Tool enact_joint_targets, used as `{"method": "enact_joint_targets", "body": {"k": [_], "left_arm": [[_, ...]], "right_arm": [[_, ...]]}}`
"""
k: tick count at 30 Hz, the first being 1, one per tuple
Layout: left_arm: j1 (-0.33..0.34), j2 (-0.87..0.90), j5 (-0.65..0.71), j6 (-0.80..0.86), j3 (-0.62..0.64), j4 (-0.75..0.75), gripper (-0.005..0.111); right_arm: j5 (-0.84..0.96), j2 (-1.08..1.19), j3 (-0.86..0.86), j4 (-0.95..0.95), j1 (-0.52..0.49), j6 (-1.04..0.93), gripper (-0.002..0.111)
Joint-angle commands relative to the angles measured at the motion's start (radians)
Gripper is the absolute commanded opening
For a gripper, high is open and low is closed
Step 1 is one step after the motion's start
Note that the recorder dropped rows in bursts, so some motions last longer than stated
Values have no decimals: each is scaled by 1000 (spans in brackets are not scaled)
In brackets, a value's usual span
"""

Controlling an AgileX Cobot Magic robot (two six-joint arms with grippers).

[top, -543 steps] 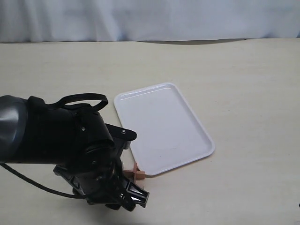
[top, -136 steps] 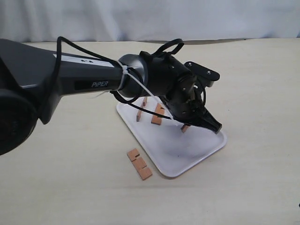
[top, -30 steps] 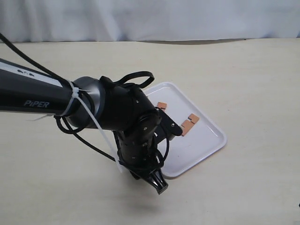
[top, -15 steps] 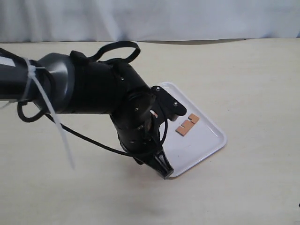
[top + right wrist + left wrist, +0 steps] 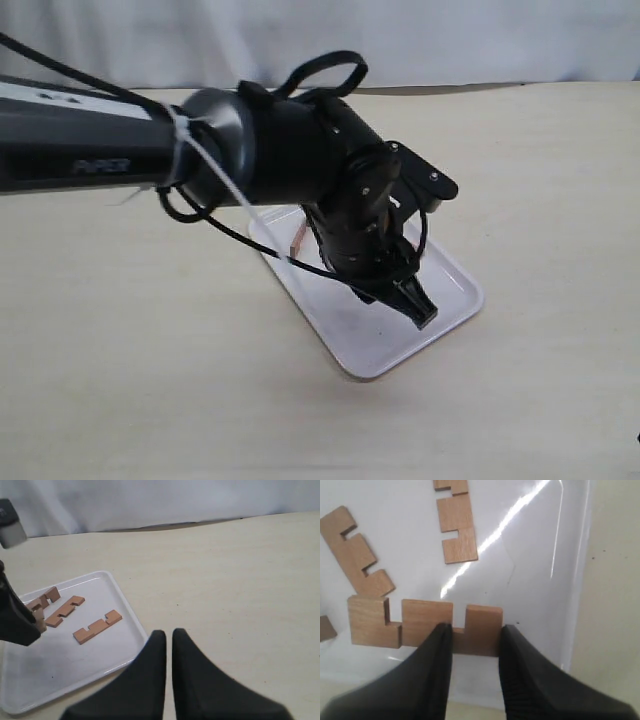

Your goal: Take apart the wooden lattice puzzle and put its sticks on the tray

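Observation:
No assembled lattice shows; the puzzle is in loose sticks. My left gripper is shut on the end of one notched stick, held just above the white tray. In the exterior view that gripper hangs over the tray near its front right part. Two more sticks lie flat on the tray beyond the held one. The right wrist view shows three sticks on the tray. My right gripper is shut and holds nothing, over bare table beside the tray's corner.
The black left arm with its looped cables covers much of the tray in the exterior view. The tray rests on a beige table. A white cloth backdrop closes the far edge.
My left arm has swung from the table by the tray's near corner up and right over the tray, and the stick has come with it.

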Motion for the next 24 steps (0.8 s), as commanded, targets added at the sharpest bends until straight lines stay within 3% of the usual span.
{"method": "enact_joint_targets", "body": {"k": [1,12,14,20,24], "left_arm": [[0,103,63,0,-81,-7,0],[0,163,91,0,-113,-7,2],[0,163,78,0,-114,-7,9],[0,163,83,0,-141,-7,49],[0,163,131,0,-198,-10,61]], "right_arm": [[-13,8,4,-1,-4,1,5],[-13,8,4,-1,-4,1,5],[-13,8,4,-1,-4,1,5],[-13,8,4,-1,-4,1,5],[-13,8,4,-1,-4,1,5]]}}
